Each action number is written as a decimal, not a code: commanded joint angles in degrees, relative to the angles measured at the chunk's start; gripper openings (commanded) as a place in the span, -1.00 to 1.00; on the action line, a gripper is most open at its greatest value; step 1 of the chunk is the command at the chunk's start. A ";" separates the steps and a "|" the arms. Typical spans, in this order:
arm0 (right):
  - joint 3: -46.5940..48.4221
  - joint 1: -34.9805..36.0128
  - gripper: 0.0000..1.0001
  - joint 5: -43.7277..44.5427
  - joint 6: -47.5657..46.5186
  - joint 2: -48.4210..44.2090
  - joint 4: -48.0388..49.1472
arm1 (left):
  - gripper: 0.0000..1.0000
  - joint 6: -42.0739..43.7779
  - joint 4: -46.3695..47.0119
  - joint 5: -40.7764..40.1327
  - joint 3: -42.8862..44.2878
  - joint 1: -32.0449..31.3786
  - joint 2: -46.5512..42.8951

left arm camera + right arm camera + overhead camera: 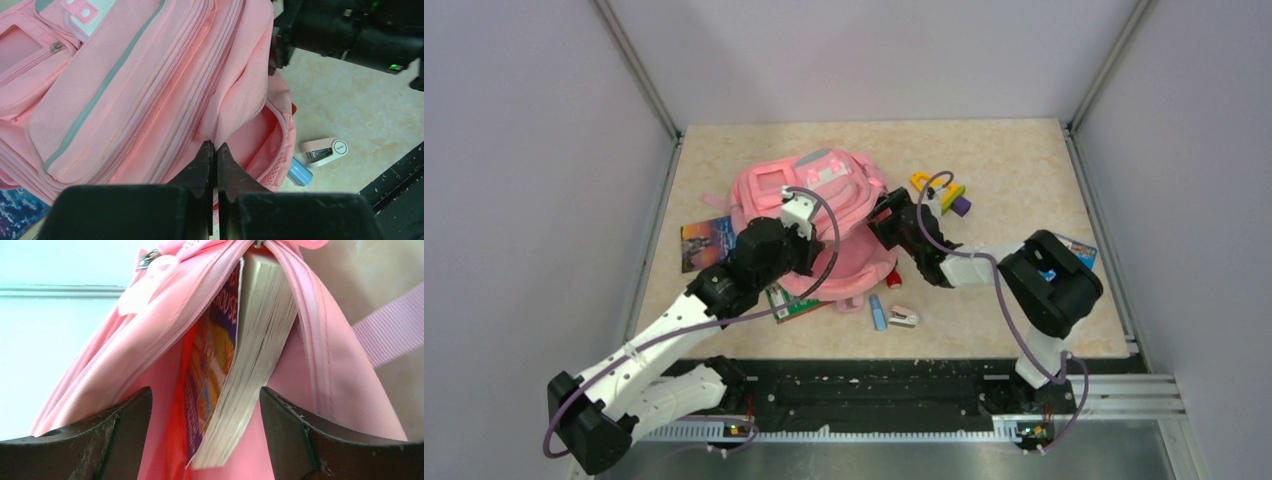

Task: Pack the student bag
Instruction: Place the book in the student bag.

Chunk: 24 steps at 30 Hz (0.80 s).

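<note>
1. The student bag (754, 200) lies on the bench (1024, 160) beneath both tools. It fills the space ahead of the left tool (215, 150), and its unzipped mouth faces the right tool (205, 390).
2. A thick paperback (250, 340) stands partway into that mouth, straight ahead of the right tool and between its jaws, with its far end tucked under the zip. The step in hand looks like loading this book.
3. The right tool's jaws are spread wide, one on each side of the book, and grip nothing. One jaw is plainly clear of the cover. The other sits just beside the page edges, and I cannot tell whether it touches them.
4. The left tool is pinched tight on a fold of the bag's fabric at the rim of the opening, propping the mouth up.
5. Next, the book probably needs nudging deeper by the right tool, and the left tool can soon let go of the rim.
6. A pink stapler (325, 151) and a small blue item (299, 172) lie on the bench to the right of the left tool, just past the rim. They are likely candidates for later packing.
</note>
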 commanded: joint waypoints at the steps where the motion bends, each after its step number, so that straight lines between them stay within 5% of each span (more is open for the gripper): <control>1: -6.63 0.93 0.54 0.61 -2.69 -10.45 2.80 | -1.00 -1.00 5.05 -1.82 1.44 -0.42 -2.21; 8: -18.21 2.08 0.56 4.17 -10.44 -27.42 -6.96 | -1.00 -1.44 4.02 -4.82 1.66 -0.42 -1.99; 14: -19.63 0.51 0.79 13.59 -28.20 -40.62 -29.85 | -1.00 -1.35 3.84 -5.33 1.74 -0.42 -2.00; 19: -16.47 -12.07 0.91 12.00 -39.53 -43.96 -45.99 | -1.00 -1.52 3.64 -4.98 1.82 -0.46 -2.04; 24: -16.26 -28.64 0.98 12.65 -44.74 -46.50 -51.20 | -1.00 -1.88 3.75 -4.36 1.75 -0.43 -1.60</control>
